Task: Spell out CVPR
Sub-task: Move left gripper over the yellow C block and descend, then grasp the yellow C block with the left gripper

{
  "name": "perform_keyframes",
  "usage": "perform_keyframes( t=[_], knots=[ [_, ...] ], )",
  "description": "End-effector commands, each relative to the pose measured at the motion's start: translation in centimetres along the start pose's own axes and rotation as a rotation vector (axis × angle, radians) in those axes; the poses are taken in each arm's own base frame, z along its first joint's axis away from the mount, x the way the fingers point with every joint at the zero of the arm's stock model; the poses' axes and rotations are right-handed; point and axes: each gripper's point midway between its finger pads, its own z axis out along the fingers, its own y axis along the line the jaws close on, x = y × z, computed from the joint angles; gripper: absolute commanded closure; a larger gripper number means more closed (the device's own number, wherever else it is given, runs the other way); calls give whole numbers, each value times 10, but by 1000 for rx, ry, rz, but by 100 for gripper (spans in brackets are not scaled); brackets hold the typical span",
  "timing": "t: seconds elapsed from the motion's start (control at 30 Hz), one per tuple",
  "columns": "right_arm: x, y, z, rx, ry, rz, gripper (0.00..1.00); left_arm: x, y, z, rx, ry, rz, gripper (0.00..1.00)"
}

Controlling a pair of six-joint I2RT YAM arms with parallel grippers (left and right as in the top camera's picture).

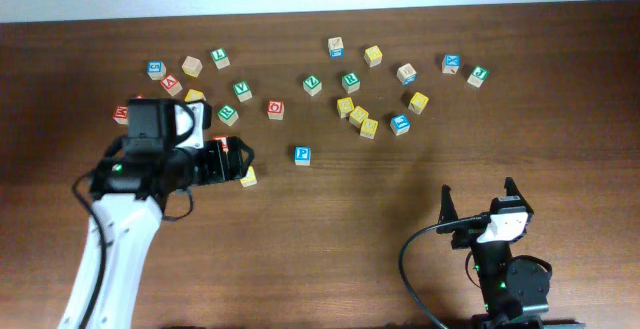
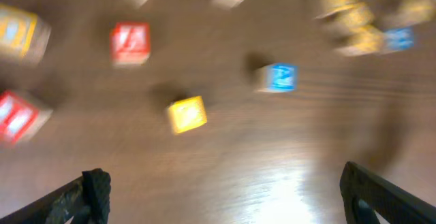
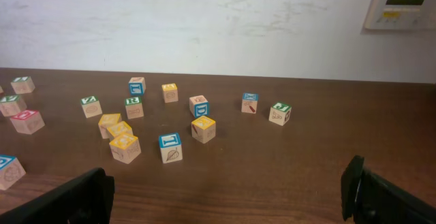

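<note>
Several wooden letter blocks lie scattered over the far half of the brown table [image 1: 330, 259]. A blue block marked P [image 1: 302, 155] sits alone near the middle; it also shows, blurred, in the left wrist view [image 2: 279, 77]. A green block that looks like a V [image 1: 242, 90] lies at the left. My left gripper [image 1: 236, 159] is open and empty, high above a yellow block [image 1: 248, 177], which also shows in the left wrist view [image 2: 187, 114], and next to a red block [image 1: 220, 142]. My right gripper [image 1: 477, 201] is open and empty near the front right, away from all blocks.
A cluster of yellow blocks [image 1: 358, 117] and a blue block [image 1: 400, 123] lie right of centre; they show in the right wrist view [image 3: 122, 142]. More blocks reach the far right [image 1: 478, 75]. A white wall [image 3: 204, 20] stands behind the table.
</note>
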Motion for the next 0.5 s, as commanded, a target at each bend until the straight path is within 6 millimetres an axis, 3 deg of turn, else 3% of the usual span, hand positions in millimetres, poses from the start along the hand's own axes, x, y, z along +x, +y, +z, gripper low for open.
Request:
perform_keyframes(
  t=[0.0,0.13,0.37,0.4,0.47],
  knots=[
    [3,-3,0,15,6,8,2,19,31,33,-329,78,-161,1],
    [3,-3,0,15,6,8,2,27,6,74,-289,139,-92,1],
    [3,-3,0,15,6,8,2,52,29,117,-392,240,-174,1],
    [3,-3,0,15,6,8,2,53,30,124,-393,247,-175,9],
    [3,-3,0,15,6,8,2,53,31,135,-390,248,-175,11]
  ],
)
